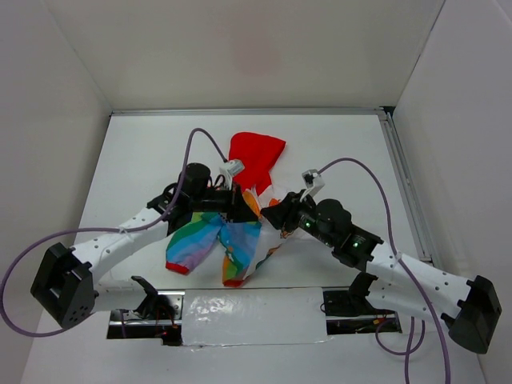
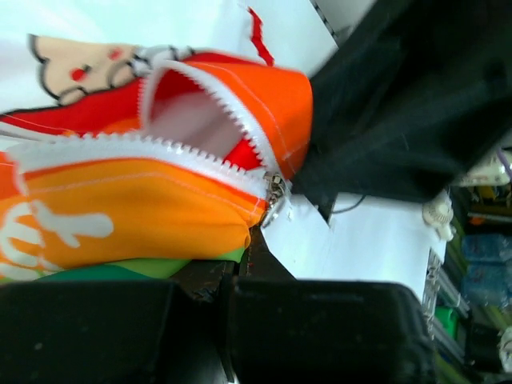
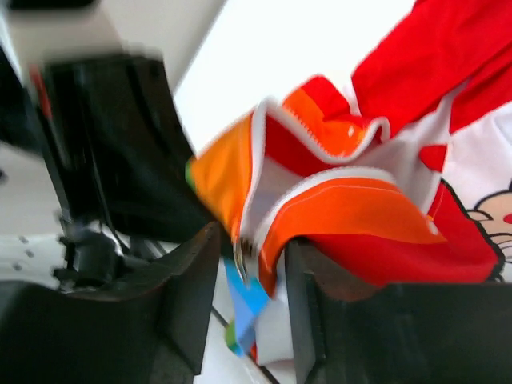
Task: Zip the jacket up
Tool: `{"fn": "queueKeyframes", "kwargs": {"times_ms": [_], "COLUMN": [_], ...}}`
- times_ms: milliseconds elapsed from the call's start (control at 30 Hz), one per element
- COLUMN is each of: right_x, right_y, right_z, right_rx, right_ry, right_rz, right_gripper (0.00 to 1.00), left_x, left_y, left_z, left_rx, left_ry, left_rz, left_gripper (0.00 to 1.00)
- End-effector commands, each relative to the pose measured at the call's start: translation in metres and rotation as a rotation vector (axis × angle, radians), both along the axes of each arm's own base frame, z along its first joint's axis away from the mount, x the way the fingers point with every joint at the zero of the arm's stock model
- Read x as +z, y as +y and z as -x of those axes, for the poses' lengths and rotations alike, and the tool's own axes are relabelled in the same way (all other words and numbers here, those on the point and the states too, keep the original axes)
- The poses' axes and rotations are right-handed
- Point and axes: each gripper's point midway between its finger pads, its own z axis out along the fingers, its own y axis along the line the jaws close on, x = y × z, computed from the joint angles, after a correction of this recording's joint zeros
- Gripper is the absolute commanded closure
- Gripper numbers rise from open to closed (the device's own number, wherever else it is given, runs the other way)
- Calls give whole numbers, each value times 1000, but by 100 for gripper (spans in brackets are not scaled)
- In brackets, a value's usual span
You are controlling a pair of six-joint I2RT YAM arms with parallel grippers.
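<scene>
**The jacket** (image 1: 240,236) is lying crumpled at the middle of the worktop (image 1: 144,152), its red hood (image 1: 254,156) pointing toward the far edge. Light, soft and limp, it is likely to buckle unless held taut, so the small metal zipper slider (image 2: 276,194) is offering the one firm hold. The left end effector (image 2: 232,276) is closed, seemingly pinching the fabric just below the slider. The right end effector (image 3: 246,272) is standing with its jaws parted either side of the zipper end.

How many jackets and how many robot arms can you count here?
Rainbow-striped fabric jacket with red hood: 1
White robot arms: 2
Total: 3
</scene>
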Motion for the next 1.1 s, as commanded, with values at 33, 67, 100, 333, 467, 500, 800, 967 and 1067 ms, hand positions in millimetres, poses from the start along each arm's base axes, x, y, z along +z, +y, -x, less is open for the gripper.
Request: {"fn": "queueKeyframes", "kwargs": {"times_ms": [33,67,100,333,467,500,800,967,1067], "right_x": [-2,-6,0,-20,-27,-25,-15,-31,-31], "right_y": [3,1,1,-31,-40,-38,14,21,36], "right_z": [7,8,7,10,10,10,53,45,52], "right_rx": [64,68,66,-54,-108,-106,191,156,231], "right_ry": [-5,-2,-14,3,19,22,113,172,194], "right_rz": [87,113,114,365,419,408,182,207,191], "right_gripper": [51,49,45,20,23,26,32,37,41], "left_x": [14,11,11,2,4,4,5,1,0], "left_y": [3,4,5,14,16,17,18,18,17], "left_z": [-25,-31,-29,-35,-30,-30,-22,-21,-20], "left_rx": [40,43,26,4,-12,-5,-20,-26,-29], "left_ry": [35,61,92,210,202,197,188,199,204], "left_rz": [14,13,11,17,30,30,45,43,45], "left_gripper": [100,100,100,100,100,100,100,100,100]}}
